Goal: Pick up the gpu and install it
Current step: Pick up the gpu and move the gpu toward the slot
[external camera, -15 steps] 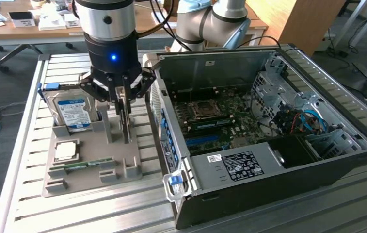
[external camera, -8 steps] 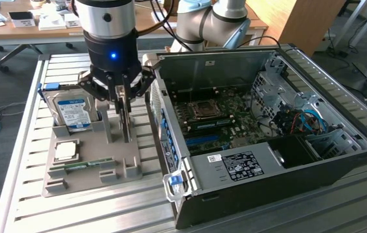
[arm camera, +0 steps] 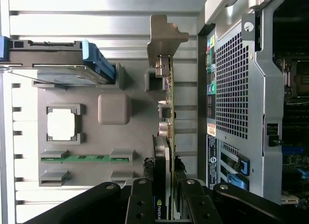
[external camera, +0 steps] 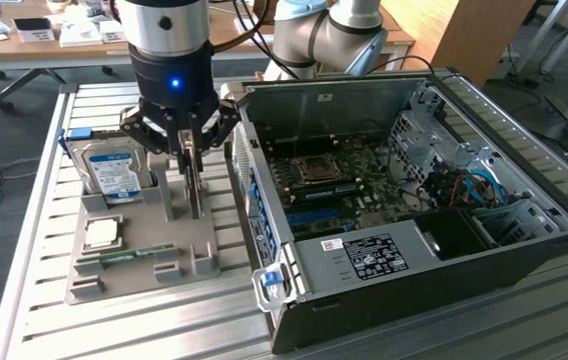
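Observation:
The gpu is a thin card held on edge above the grey holder tray, just beside the open computer case. My gripper hangs straight above it, fingers closed in on the card's upper edge from both sides. In the wrist view the gpu runs edge-on away from the gripper, with its metal bracket at the far end. The black fingers press against its two faces. The card's lower edge hangs clear of the tray's slot.
The tray holds a silver blue-labelled hard drive, a CPU and a green RAM stick. The case's motherboard lies exposed at the exterior view's right. A slatted metal table carries everything.

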Controlling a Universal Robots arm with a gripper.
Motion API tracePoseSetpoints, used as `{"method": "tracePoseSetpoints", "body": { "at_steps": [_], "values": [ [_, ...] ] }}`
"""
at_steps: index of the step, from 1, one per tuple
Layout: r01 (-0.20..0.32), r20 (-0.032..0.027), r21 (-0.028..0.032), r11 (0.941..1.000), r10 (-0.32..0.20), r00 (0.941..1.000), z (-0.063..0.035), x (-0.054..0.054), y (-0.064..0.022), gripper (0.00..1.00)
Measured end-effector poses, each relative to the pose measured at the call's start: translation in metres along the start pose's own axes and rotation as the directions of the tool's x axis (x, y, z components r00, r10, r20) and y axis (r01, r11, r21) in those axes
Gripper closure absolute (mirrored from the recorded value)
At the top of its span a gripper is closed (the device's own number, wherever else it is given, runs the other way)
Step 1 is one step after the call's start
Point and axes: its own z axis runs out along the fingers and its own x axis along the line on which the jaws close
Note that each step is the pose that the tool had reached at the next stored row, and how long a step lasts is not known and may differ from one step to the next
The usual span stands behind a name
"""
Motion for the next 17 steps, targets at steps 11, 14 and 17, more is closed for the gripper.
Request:
{"method": "tracePoseSetpoints", "body": {
  "at_steps": [11,14,17],
  "values": [
    [0.000,-0.0001,0.0001,1.0000,0.000,1.0000,-0.0041,-0.0001,0.0002,0.73],
    [0.000,-0.0001,0.0001,1.0000,0.000,1.0000,-0.0061,-0.0001,0.0003,0.73],
    [0.000,0.0001,-0.0001,1.0000,0.000,1.0000,-0.0071,-0.0002,0.0003,0.73]
  ]
}}
